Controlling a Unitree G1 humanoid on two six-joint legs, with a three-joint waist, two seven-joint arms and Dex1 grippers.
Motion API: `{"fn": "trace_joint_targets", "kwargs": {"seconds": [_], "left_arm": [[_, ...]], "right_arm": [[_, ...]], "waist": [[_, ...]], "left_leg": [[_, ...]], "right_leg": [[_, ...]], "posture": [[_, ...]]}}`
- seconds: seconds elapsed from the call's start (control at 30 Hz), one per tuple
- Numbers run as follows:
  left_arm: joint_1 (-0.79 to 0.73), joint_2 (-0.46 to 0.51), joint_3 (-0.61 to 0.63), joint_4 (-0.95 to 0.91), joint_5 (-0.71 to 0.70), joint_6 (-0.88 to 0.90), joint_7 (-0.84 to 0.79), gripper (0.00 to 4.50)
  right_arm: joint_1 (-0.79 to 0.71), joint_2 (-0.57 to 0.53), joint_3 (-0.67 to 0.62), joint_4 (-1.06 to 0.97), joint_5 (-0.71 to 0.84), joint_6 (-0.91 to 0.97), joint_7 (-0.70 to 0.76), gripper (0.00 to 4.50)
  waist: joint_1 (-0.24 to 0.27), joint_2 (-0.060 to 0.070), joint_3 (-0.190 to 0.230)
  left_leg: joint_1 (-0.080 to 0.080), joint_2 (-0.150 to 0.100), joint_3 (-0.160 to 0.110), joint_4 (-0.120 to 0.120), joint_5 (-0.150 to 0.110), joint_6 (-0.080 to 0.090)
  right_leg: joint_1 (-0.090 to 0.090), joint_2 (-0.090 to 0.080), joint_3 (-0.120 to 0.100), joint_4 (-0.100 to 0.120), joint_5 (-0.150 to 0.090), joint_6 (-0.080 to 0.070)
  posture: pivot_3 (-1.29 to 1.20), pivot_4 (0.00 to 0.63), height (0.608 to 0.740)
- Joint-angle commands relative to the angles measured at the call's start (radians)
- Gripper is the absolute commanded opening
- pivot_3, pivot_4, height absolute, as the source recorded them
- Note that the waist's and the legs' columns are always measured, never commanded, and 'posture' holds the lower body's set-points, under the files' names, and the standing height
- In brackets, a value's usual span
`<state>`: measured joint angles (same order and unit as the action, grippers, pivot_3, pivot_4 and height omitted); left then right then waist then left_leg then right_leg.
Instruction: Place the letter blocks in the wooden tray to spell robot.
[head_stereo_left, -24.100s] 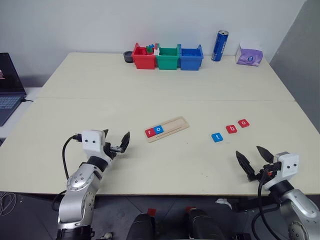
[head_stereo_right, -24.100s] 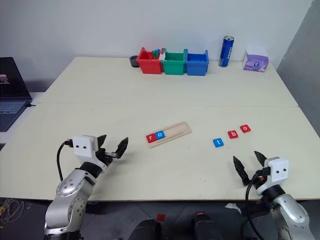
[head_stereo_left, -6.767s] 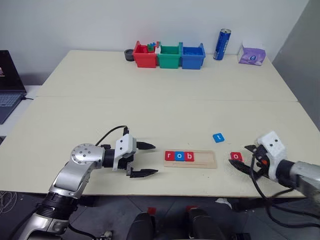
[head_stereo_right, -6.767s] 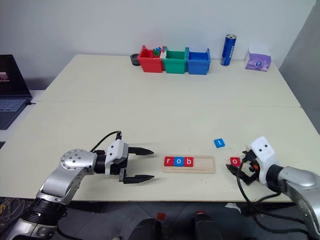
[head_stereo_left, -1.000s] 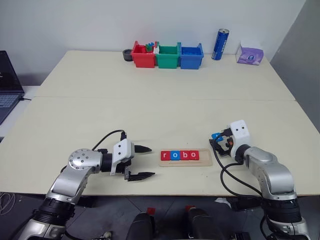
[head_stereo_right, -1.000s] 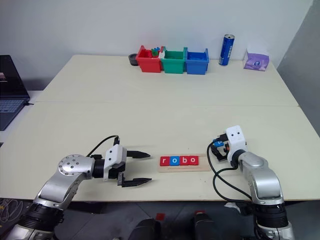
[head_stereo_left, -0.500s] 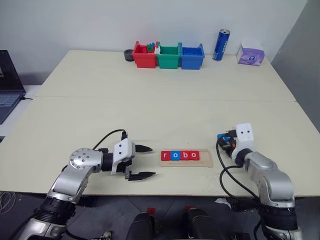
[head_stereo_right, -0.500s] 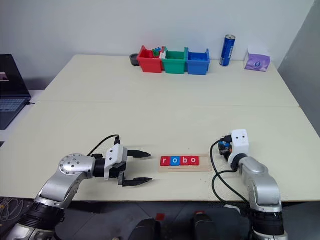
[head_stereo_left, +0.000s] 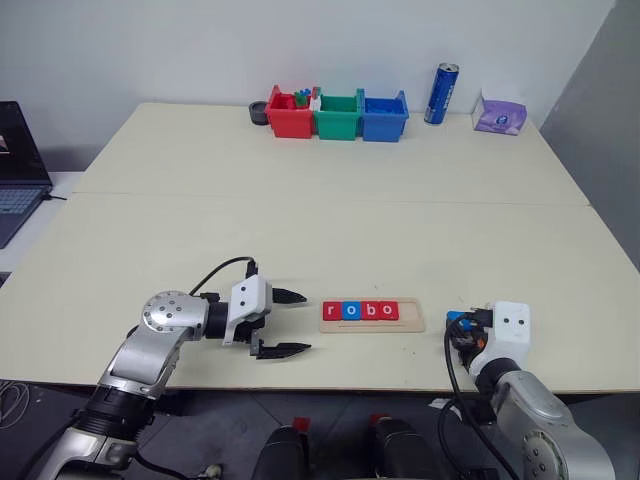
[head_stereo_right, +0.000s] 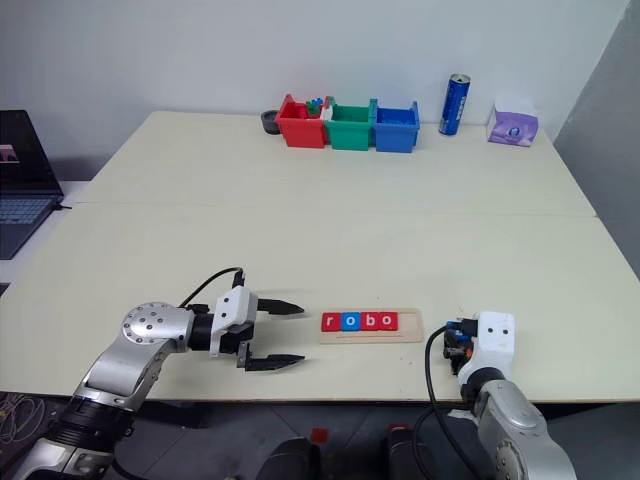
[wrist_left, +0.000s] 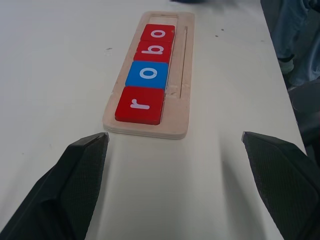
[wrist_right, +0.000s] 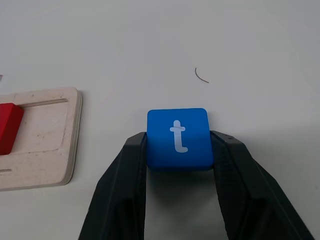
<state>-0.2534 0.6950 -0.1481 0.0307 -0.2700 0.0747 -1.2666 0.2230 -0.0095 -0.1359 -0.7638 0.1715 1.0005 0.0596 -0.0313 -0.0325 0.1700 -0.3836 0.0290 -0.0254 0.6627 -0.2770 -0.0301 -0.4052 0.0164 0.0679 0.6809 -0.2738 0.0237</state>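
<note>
**Four tiles in the tray, blue "t" clamped in the right gripper**

A long, narrow light-wood tray with rounded corners (head_stereo_left: 372, 314) is seen lying flat near the front edge of the cream table (head_stereo_left: 330, 225). Its long axis runs left to right across the robot's front, roughly parallel to that edge. Four small square letter tiles are seated in it, touching one another in a row: a red "r" (head_stereo_left: 331, 310), a blue "o" (head_stereo_left: 350, 310), a red "b" (head_stereo_left: 369, 310) and a red "o" (head_stereo_left: 388, 310). The row is read from the robot's left to its right, and the slot at the tray's right end (wrist_right: 52, 112) is left bare. A thin groove is seen running along the tray's length beside the tiles.

The fifth tile, a blue square with a white "t" (wrist_right: 178, 136), is clamped between the two black fingers of the right gripper (wrist_right: 178, 150), just right of the tray's right end and apart from it. Its letter is shown upright in the right wrist view, with the tile's face turned up towards the camera.

The left gripper (head_stereo_left: 290, 322) is held just left of the tray with its two black fingers (wrist_left: 75, 175) spread wide apart and nothing between them; it is pointed along the tray's long axis, towards the "r" end.

At the far edge of the table, red, green and blue plastic bins (head_stereo_left: 336, 113) are lined up, with a blue can (head_stereo_left: 441, 92) to their right.
</note>
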Motion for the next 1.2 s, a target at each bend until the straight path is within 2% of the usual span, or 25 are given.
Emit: {"fn": "trace_joint_targets", "kwargs": {"seconds": [0.03,0.2,0.33,0.4,0.5,0.7,0.8,0.9,1.2], "left_arm": [[-0.024,-0.006,0.001,-0.002,0.0,-0.019,-0.007,4.5],[-0.005,-0.006,0.005,-0.014,0.002,-0.023,-0.001,4.5],[-0.002,-0.006,0.007,-0.016,0.002,-0.021,0.005,4.5],[-0.004,-0.007,0.007,-0.014,0.002,-0.02,0.007,4.5],[-0.005,-0.009,0.005,-0.015,0.001,-0.019,0.01,4.5],[-0.007,-0.014,0.001,-0.019,0.001,-0.015,0.014,4.5],[-0.01,-0.015,0.0,-0.021,0.002,-0.012,0.015,4.5],[-0.007,-0.013,0.002,-0.029,0.0,-0.006,0.018,4.5],[-0.002,-0.009,0.007,-0.039,0.002,-0.004,0.024,4.5]], "right_arm": [[0.007,0.027,-0.056,0.064,0.008,0.0,-0.032,2.85],[-0.04,0.027,-0.09,0.01,0.053,0.018,-0.011,4.47],[-0.092,-0.138,-0.126,-0.018,0.116,0.054,0.112,4.47],[-0.096,-0.369,-0.1,0.018,0.135,0.028,0.288,4.47],[-0.122,-0.62,-0.095,0.102,0.174,-0.042,0.495,4.47],[-0.183,-0.886,0.014,0.271,0.147,-0.312,0.796,4.47],[-0.241,-0.943,0.099,0.391,0.089,-0.437,0.873,4.47],[-0.319,-0.948,0.156,0.492,0.078,-0.485,0.93,4.47],[-0.433,-0.94,0.262,0.619,0.044,-0.532,1.034,4.47]], "waist": [[0.0,-0.002,-0.001],[0.001,-0.003,-0.002],[0.001,0.0,0.0],[-0.001,0.002,0.001],[-0.002,0.002,0.002],[-0.002,0.003,0.002],[-0.002,0.002,0.003],[-0.002,0.002,0.003],[0.0,0.002,0.004]], "left_leg": [[0.0,0.0,0.0,0.0,0.0,0.0],[0.0,-0.001,0.0,0.0,0.0,0.0],[-0.001,-0.001,0.0,0.0,0.0,0.0],[-0.001,-0.002,0.001,0.0,0.0,0.0],[0.0,-0.002,0.002,0.0,0.0,0.0],[0.0,-0.002,0.002,-0.001,0.0,0.0],[0.0,-0.001,0.001,-0.001,0.0,0.0],[-0.001,-0.001,0.002,0.0,0.0,0.0],[-0.001,-0.001,0.002,0.0,0.0,0.0]], "right_leg": [[0.0,0.0,0.0,0.0,0.0,0.0],[0.0,0.0,0.001,0.0,0.0,0.0],[0.0,-0.001,0.002,-0.001,0.0,0.0],[-0.001,-0.001,0.002,-0.001,0.0,0.001],[0.0,-0.001,0.002,-0.001,0.0,0.001],[0.0,0.006,0.001,-0.001,0.0,0.0],[0.0,0.006,0.001,-0.001,0.0,0.0],[0.0,0.005,0.001,-0.001,0.0,0.0],[-0.001,0.001,0.0,-0.001,0.0,0.0]], "posture": [[0.0,0.15,0.74],[0.0,0.15,0.74],[0.0,0.15,0.74],[0.0,0.15,0.74],[0.0,0.15,0.74],[0.0,0.15,0.74],[0.0,0.15,0.74],[0.0,0.15,0.74],[0.0,0.15,0.74]]}}
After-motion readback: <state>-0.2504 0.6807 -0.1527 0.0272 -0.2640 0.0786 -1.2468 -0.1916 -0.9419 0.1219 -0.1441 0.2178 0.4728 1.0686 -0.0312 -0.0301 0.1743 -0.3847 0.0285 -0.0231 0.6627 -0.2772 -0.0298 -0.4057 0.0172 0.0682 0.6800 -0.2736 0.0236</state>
